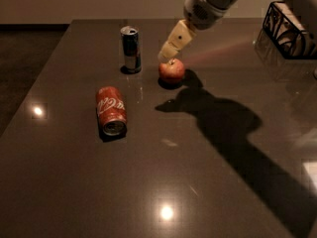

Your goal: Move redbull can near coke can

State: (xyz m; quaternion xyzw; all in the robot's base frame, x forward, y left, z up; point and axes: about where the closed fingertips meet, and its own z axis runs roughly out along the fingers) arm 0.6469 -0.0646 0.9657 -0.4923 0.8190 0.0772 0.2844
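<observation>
The hand [165,54] hangs just above the apple [172,71]; it is fully open. The redbull can [131,49] stands upright beside the apple. The coke can [111,110] lies on its side on the worktop [74,182].

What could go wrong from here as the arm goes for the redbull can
The gripper hangs just above the apple, beside the redbull can; moving across low could knock the apple away. The redbull can stands slim and upright, so a glancing touch may tip it. The coke can lies on its side and might roll if bumped during placing.
</observation>
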